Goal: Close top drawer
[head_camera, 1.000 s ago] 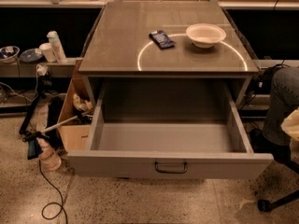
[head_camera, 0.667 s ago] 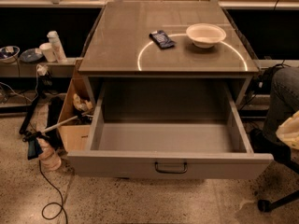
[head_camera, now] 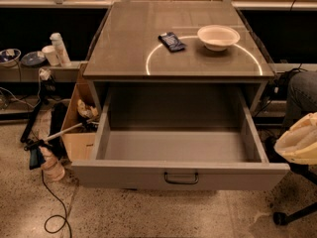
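The top drawer (head_camera: 181, 175) is a wide, deep grey metal drawer. It is pulled far out from under the grey cabinet top (head_camera: 129, 43) and its inside is empty. A small dark loop handle (head_camera: 181, 178) sits at the centre of its front panel. My gripper (head_camera: 298, 143) shows only as a cream rounded shape at the right edge. It is just right of the drawer's front right corner and apart from it.
A white bowl (head_camera: 218, 36) and a dark packet (head_camera: 172, 41) lie on the cabinet top. An open cardboard box (head_camera: 74, 133), cables and a bottle (head_camera: 58, 48) are on the left. A person's leg (head_camera: 302, 90) and a chair base (head_camera: 292, 214) are on the right.
The cream shape of my gripper has come further into view from the right edge, a little lower and leftward. The drawer has not moved.
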